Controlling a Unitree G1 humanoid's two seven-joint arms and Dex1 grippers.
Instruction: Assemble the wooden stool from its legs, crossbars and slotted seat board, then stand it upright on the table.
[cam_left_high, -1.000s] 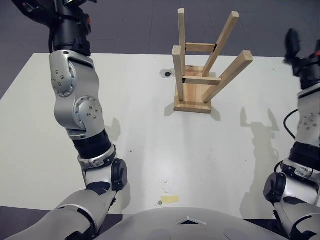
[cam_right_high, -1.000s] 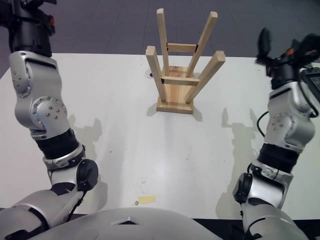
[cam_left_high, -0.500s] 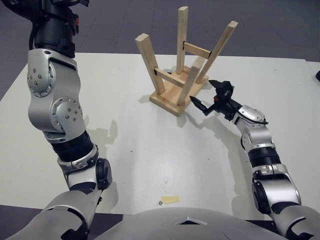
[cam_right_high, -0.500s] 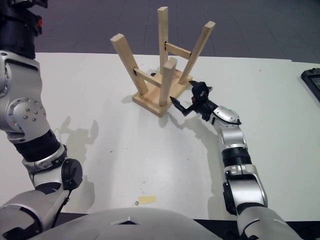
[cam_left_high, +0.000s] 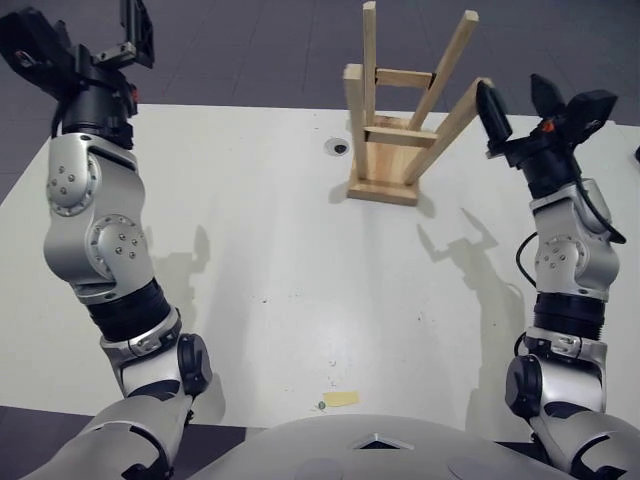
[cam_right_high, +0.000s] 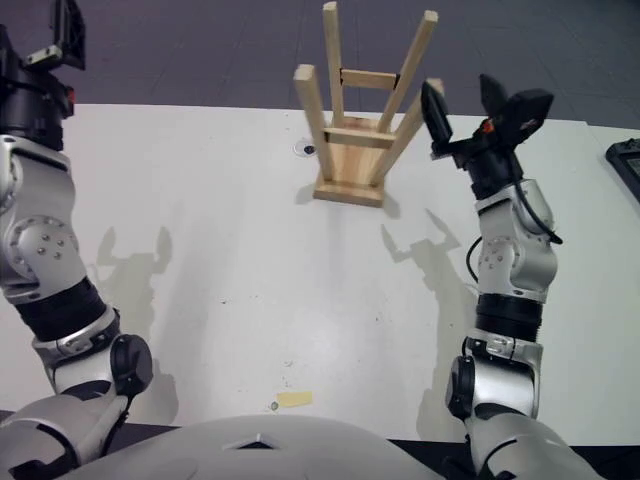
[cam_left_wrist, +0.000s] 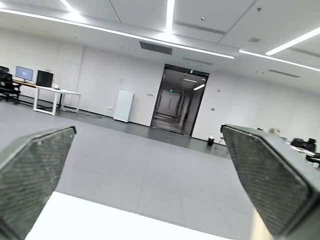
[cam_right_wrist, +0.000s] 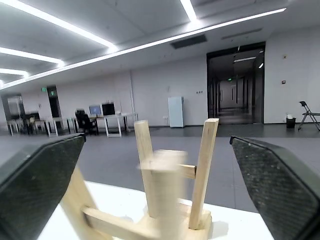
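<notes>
Pale wooden stool (cam_left_high: 400, 135) sits upside down at far side of white table (cam_left_high: 300, 260), seat board (cam_left_high: 383, 190) down, legs (cam_left_high: 447, 60) up. Looks light, rigid, prob. tippy; best held by a leg near a crossbar (cam_left_high: 405, 78). R gripper (cam_left_high: 517, 100) just beside it, fingers wide apart, empty; L gripper (cam_left_high: 85, 40) well apart, likewise.

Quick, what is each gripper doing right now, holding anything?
Left gripper: open, holding nothing.
Right gripper: open, holding nothing, beside the upside-down stool.
</notes>
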